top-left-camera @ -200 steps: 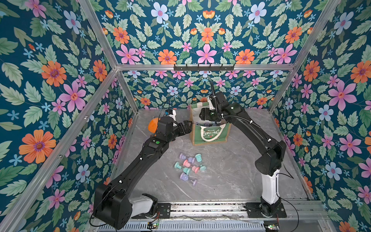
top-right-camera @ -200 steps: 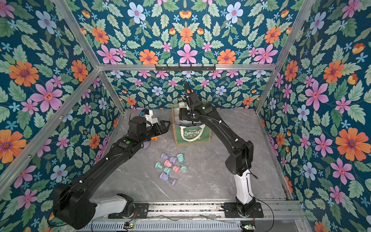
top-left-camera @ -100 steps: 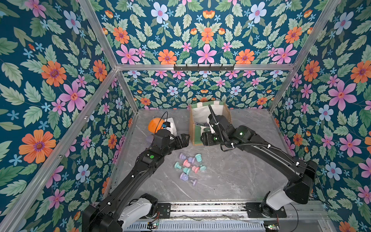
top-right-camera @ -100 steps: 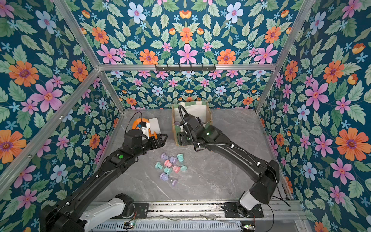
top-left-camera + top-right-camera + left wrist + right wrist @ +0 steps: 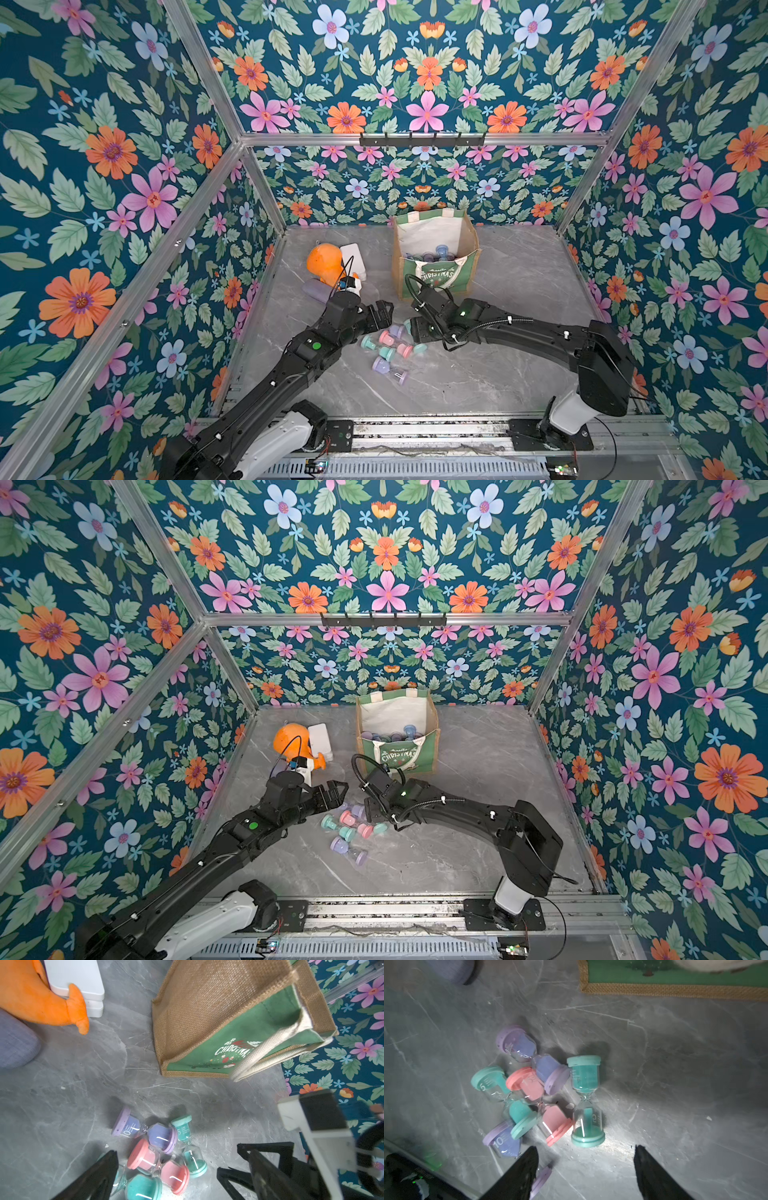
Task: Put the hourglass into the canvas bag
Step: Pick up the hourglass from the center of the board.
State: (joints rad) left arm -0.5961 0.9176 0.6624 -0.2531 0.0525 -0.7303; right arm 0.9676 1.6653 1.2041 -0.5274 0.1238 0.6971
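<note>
Setting: grey marble-look counter [image 5: 519,286] inside a cell walled with floral print.
Right pincer [image 5: 584,1148]: released, jaws spread wide with nothing between them, poised low at the edge of the hourglass pile [image 5: 387,339]; a teal hourglass [image 5: 584,1076] lies just ahead of its tips.
Left pincer [image 5: 175,1149]: also released, jaws well apart, hanging over the opposite edge of the same pile and gripping nothing.
Hourglass pile: teal, pink and purple timers lie on their sides in a touching cluster on the counter, between the two pincers and in front of the canvas bag [image 5: 436,274].
Canvas bag: upright near the back wall, mouth open, rope handle draped over its green "CHRISTMAS" front; several hourglasses [image 5: 440,251] already rest inside.
Since a second ago: the right pincer, then above the bag's mouth, has swung back and down to the pile; the left pincer has pulled away from the bag's side.
Off to the side: orange plush toy [image 5: 326,264], white box [image 5: 353,255] and purple-grey cushion [image 5: 315,287], touching one another, left of the bag.
</note>
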